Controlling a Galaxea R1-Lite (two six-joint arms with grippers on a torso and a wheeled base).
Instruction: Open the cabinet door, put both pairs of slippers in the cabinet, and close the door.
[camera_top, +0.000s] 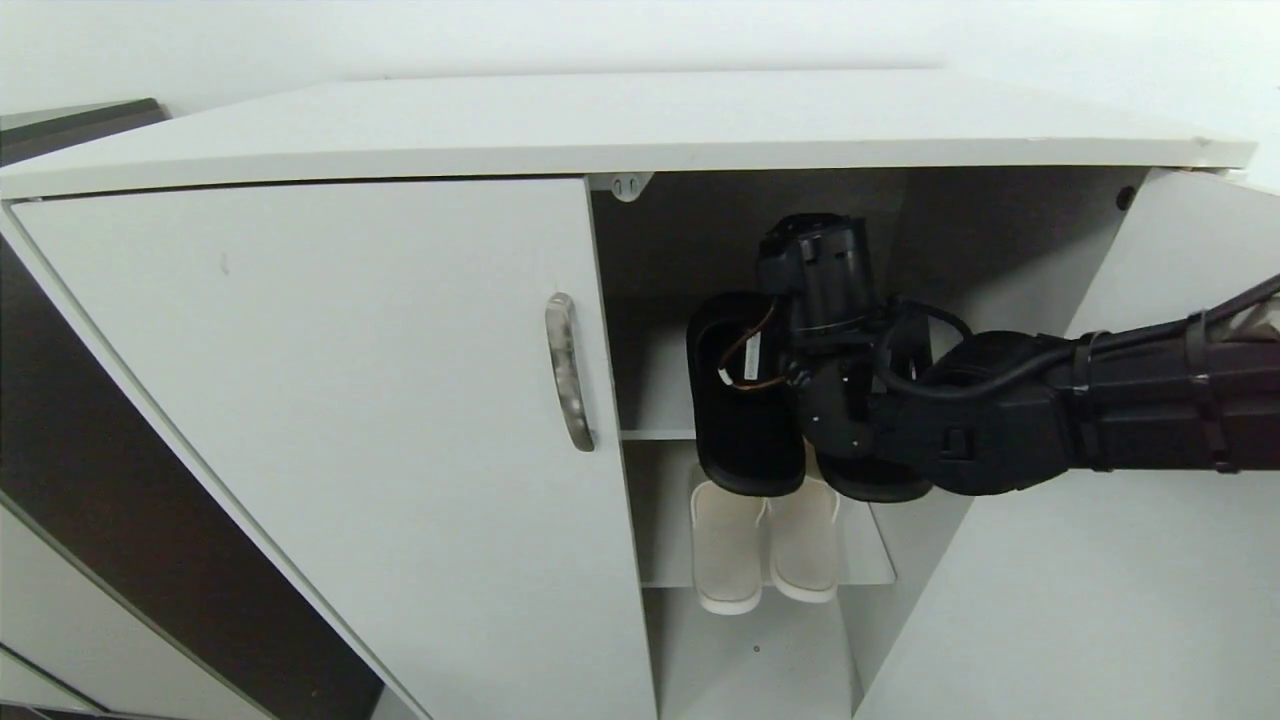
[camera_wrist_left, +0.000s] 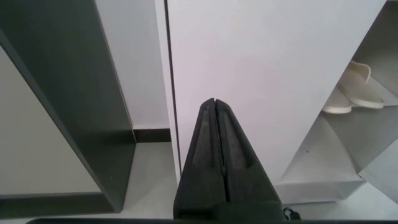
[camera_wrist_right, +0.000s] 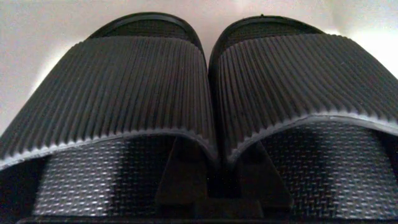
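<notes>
The white cabinet (camera_top: 600, 120) has its right door (camera_top: 1100, 600) swung open and its left door (camera_top: 350, 400) shut. My right gripper (camera_top: 812, 400) is inside the opening, at the height of the upper shelf (camera_top: 655, 434). It is shut on the pair of black slippers (camera_top: 745, 410), which are nearly level, toes pointing into the cabinet. Up close, the black slippers (camera_wrist_right: 143, 81) lie side by side, and the gripper (camera_wrist_right: 214, 180) pinches their inner edges. The white slippers (camera_top: 765, 545) rest side by side on the lower shelf (camera_top: 880, 565). My left gripper (camera_wrist_left: 214, 104) is shut and empty, facing the shut left door (camera_wrist_left: 261, 62), with the white slippers (camera_wrist_left: 351, 93) off to one side.
A metal handle (camera_top: 568, 372) sits on the shut left door. Dark panelling (camera_top: 120, 520) stands to the left of the cabinet. The cabinet's bottom compartment (camera_top: 750, 660) lies below the white slippers.
</notes>
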